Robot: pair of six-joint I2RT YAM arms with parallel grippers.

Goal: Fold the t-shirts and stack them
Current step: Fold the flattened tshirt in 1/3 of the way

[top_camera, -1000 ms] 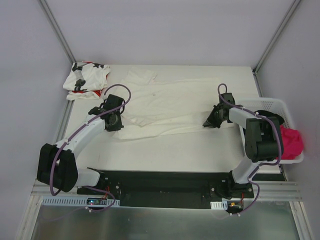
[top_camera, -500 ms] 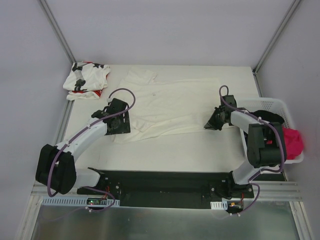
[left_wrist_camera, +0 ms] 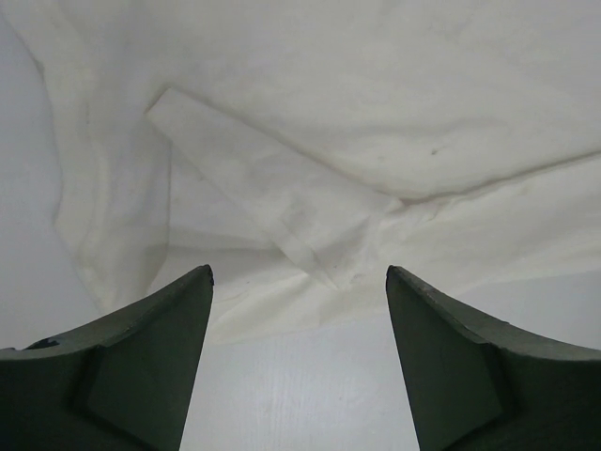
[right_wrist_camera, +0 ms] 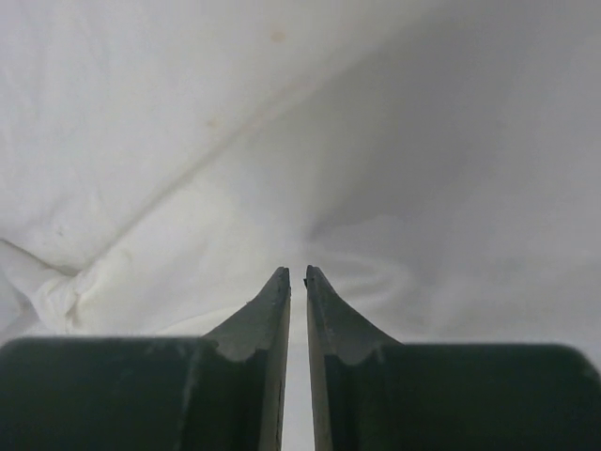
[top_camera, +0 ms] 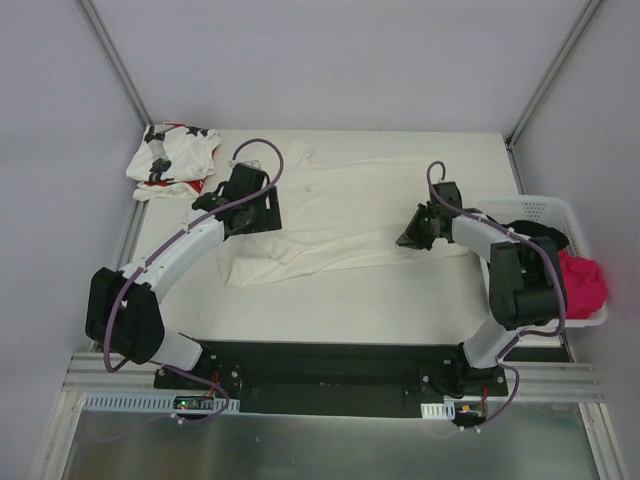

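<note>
Left gripper (top_camera: 264,207) has released the near-left corner of the cream-white t-shirt (top_camera: 340,210) and swung toward the far side. Its jaws have gone from shut to wide apart, and it now hangs over the shirt's left part with nothing between its fingers (left_wrist_camera: 160,329). The right gripper (top_camera: 408,238) has shifted only slightly.

**Tool state.** The right wrist view shows the right gripper's fingers (right_wrist_camera: 268,310) closed to a narrow slit at the shirt's right edge. The cloth puckers at their tips, so they appear to pinch a thin layer of it.

**Task objects.** The cream-white t-shirt lies spread across the middle of the table (top_camera: 330,300), wrinkled, with one sleeve (left_wrist_camera: 272,197) turned in over the body. The star-print t-shirt (top_camera: 170,160) sits folded in the far-left corner, well apart from it. A white basket (top_camera: 545,208) at the right edge holds a red cloth (top_camera: 585,280).

**Progress.** By these views the work is at an early stage. The cream-white shirt is only being laid out, the star-print one is already folded, and the stack is begun.
</note>
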